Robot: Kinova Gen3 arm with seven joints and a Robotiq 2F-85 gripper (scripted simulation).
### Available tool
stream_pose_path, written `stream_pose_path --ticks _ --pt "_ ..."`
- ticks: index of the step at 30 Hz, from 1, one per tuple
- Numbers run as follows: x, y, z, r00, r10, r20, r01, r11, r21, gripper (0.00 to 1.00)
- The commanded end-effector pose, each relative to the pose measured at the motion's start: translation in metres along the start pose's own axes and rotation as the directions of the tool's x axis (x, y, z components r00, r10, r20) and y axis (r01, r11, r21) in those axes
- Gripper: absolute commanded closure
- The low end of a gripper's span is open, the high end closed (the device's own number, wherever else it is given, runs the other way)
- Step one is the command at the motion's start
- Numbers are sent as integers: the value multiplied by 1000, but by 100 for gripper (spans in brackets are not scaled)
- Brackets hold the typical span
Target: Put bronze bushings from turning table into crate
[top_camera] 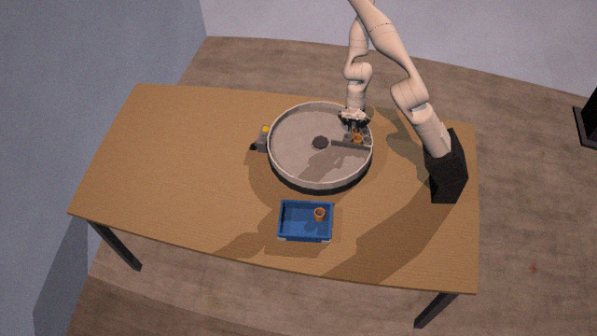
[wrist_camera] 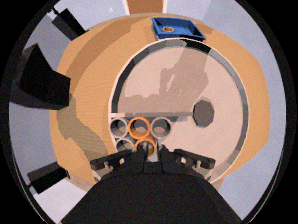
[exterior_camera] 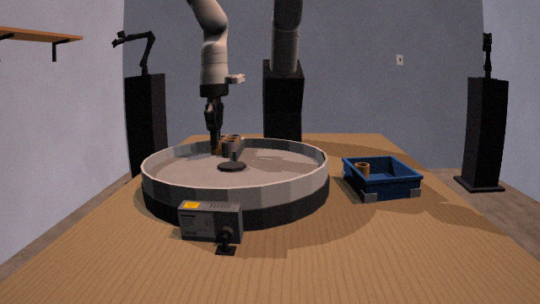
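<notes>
The turning table (top_camera: 320, 145) holds a cluster of bushings at its far right rim, next to a dark bar. In the wrist view a row reads steel (wrist_camera: 120, 125), bronze (wrist_camera: 139, 127), steel (wrist_camera: 160, 125), with a second bronze bushing (wrist_camera: 148, 147) nearer to me. My gripper (wrist_camera: 152, 146) is low at that nearer bronze bushing, with its fingers narrowly apart about the rim; I see no grip on it. In the top view the gripper (top_camera: 353, 122) stands just behind a bronze bushing (top_camera: 357, 137). The blue crate (top_camera: 305, 220) holds one bronze bushing (top_camera: 319, 212).
A dark hub (top_camera: 320, 142) sits at the turning table's centre. A grey control box (exterior_camera: 209, 220) stands against the turning table's rim on the side away from the arm. The arm's black base (top_camera: 448, 170) is at the table's right. The crate (exterior_camera: 381, 175) stands beside the turning table.
</notes>
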State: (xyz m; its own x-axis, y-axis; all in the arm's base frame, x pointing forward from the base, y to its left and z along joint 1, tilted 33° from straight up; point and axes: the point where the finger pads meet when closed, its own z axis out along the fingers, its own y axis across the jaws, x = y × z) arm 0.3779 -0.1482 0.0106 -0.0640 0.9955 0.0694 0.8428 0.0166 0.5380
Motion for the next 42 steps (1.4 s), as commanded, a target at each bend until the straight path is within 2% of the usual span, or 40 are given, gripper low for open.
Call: stream_pose_path --ticks 1,3,4,42 --pt "0 0 0 1000 0 0 0 1000 0 82" --pt "0 0 0 1000 0 0 0 1000 0 82" --pt "0 0 0 1000 0 0 0 1000 0 100" --pt "0 3 0 1000 -5 0 5 1000 -6 100"
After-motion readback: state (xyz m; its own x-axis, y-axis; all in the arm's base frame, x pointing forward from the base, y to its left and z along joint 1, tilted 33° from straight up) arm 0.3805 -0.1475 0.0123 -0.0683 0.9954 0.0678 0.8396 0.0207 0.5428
